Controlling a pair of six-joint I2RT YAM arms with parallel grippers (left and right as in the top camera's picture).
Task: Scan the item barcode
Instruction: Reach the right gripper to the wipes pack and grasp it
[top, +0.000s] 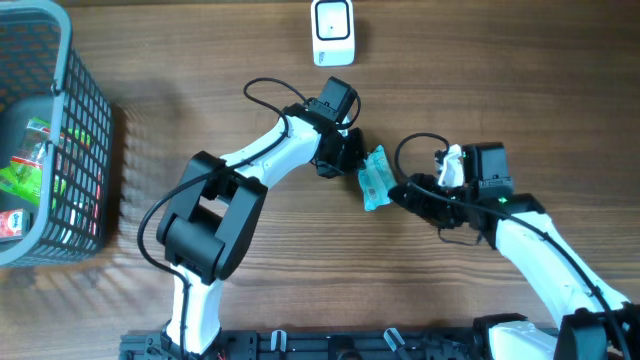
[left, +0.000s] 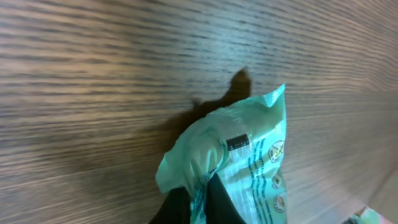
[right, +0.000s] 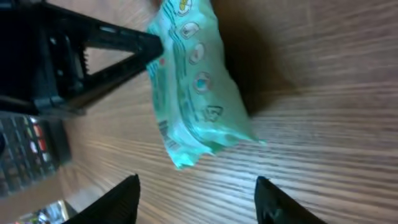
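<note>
Entry, left edge of the wood-grain surface (top: 520, 70): we record one grey mesh basket (top: 88, 110). Contents we can make out are green packets (top: 28, 172) and, nearer, a red-and-white pack (top: 10, 222) partly cut off by the frame.

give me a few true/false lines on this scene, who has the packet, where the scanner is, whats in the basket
1. The left gripper is shut on the teal packet. True.
2. The right gripper is also clamped on the packet. False: its fingers stand apart, with the packet ahead of them, not between them.
3. The white scanner sits near the far edge of the table, apart from the packet. True.
4. The grey basket is empty. False: green and other packaged items lie inside it.
5. The packet is under the scanner. False: it is between the two grippers, nearer the middle of the table.
</note>
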